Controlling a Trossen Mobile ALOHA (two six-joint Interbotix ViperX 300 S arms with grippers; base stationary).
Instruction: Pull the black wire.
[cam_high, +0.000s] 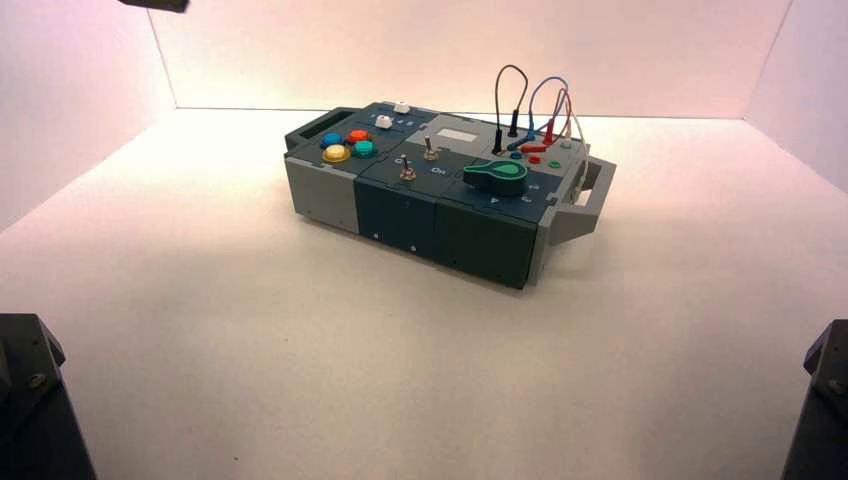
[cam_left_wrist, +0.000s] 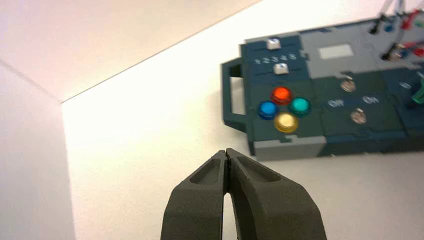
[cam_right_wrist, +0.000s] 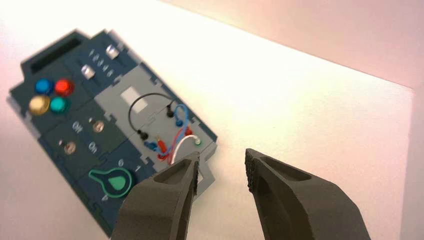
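Pale bench (cam_high: 300, 370), with the black wire (cam_high: 511, 67) arching from the box's far right part. Right gripper (cam_right_wrist: 222, 172): fingers spread, wire ungripped; best pinch one plug squarely, then lift straight. Left gripper (cam_left_wrist: 227, 152), fingers pressed together, moves near the box's left end.

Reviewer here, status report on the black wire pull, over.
Right gripper open, off the box, empty. Left gripper shut, moving short of the box. Black wire arched, both plugs seated; blue wire close beside one.

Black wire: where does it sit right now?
In the high view, the black wire arches above the box's right half, plugged in left of the blue wire.
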